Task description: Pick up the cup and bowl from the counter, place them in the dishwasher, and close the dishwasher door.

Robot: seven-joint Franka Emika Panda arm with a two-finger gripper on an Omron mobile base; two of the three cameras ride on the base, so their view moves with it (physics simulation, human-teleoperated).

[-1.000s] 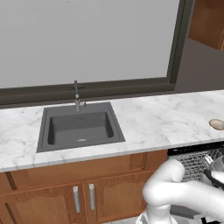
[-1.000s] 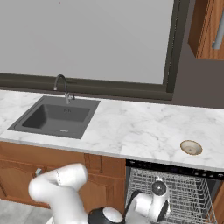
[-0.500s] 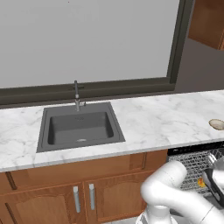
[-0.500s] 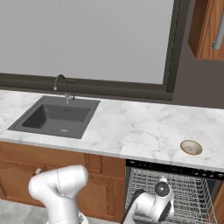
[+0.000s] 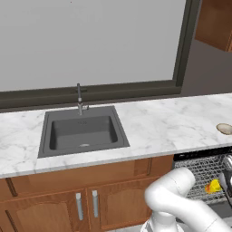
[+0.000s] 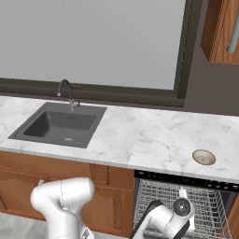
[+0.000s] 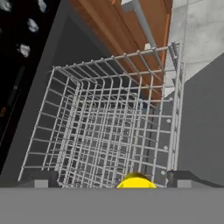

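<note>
The yellow cup sits low in the dishwasher's wire rack, between my wide-apart fingertips, with clear gaps on both sides. My gripper is open and holds nothing. From the left base view the cup shows as a yellow spot in the rack, beside my hand at the frame's right edge. The beige bowl rests on the white marble counter above the dishwasher, and it also lies at the counter's right end. The dishwasher stands open with its rack pulled out.
A dark grey sink with a faucet is set into the counter on the left. Brown wooden cabinet doors run beneath it. A large window fills the wall behind. My white arm reaches down into the rack.
The jaws have spread wide and let go of the yellow cup, which now rests in the rack. The hand has risen slightly. The bowl has not moved.
</note>
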